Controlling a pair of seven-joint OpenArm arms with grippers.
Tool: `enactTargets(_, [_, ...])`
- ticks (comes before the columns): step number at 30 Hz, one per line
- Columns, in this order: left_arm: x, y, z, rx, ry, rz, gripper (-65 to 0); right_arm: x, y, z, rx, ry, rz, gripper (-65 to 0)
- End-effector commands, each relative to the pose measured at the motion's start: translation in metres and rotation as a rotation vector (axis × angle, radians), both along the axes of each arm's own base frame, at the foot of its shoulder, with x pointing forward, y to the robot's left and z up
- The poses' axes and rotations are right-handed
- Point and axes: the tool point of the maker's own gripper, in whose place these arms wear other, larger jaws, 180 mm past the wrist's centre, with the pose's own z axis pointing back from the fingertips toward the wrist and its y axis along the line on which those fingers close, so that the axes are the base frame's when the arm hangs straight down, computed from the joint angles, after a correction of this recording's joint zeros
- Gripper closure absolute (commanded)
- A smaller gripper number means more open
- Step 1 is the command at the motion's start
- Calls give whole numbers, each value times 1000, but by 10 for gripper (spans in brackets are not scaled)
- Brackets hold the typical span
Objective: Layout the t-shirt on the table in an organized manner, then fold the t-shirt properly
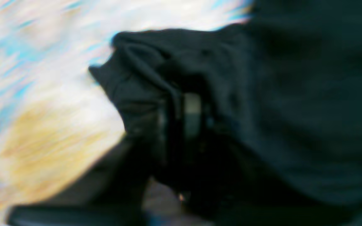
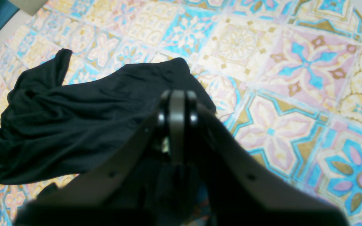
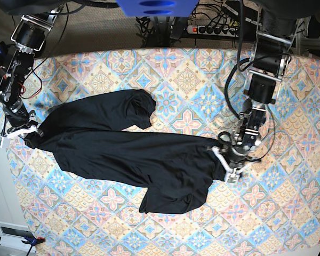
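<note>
We have the plain black soft-fabric short-sleeved t-shirt (image 3: 133, 154) stretched across the big table under its pastel blue, pink and cream diamond-tile cloth (image 3: 288, 213), long axis running roughly side to side in the base view, rumpled, with one flap bunched up toward the far side and another hanging toward the near edge. Each end sits at one arm. The left gripper (image 3: 228, 160), on the right of the base view, is closed with its jaws pinched on the shirt's edge there (its wrist view is blurred, but black fabric wraps the closed fingers (image 1: 181, 116)). The right gripper (image 3: 22, 130), on the base view's left, is closed too and looks to be clamped on the opposite end; in its own wrist view the fingers (image 2: 178, 116) are together and dark cloth shows beneath them, though we cannot quite make out the pinch itself. So the garment lies between the two hands, neither nearer its middle. We judge the next move to be pulling the ends apart along that axis to flatten it; folding has not begun, and the bunched flaps could stay tucked.
</note>
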Motion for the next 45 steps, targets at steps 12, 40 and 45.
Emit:
enactTargets(12, [-19,-53,132,-119,-304,-182,0,9,-8,25,-22,-74,-6,0])
enactTargets(40, [-12,91,389,-566,-710,23,0,9,-8,23,-22,-71,-7,0])
enactTargets(45, [35,106,419,-621,-763,76,0,9,-8,24,-24,-75,-9,0])
